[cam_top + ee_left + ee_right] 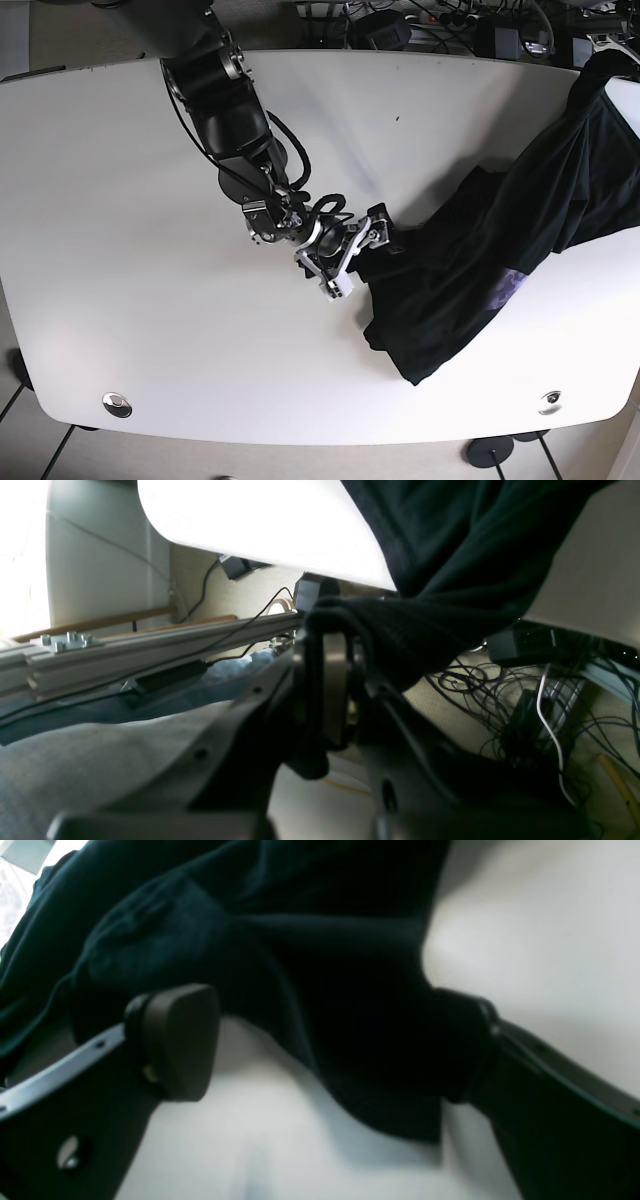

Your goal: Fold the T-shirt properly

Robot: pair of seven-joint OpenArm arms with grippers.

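The dark T-shirt lies bunched on the right half of the white table. One part is drawn up tight toward the far right corner. In the left wrist view my left gripper is shut on a fold of the T-shirt, held off the table's edge. My right gripper rests at the shirt's left edge. It stands open, and dark cloth drapes between the pads and over the right finger.
Cables and power strips sit behind the table's back edge. Below the table the left wrist view shows tangled cables, an aluminium rail and grey fabric. Two metal discs mark the front corners.
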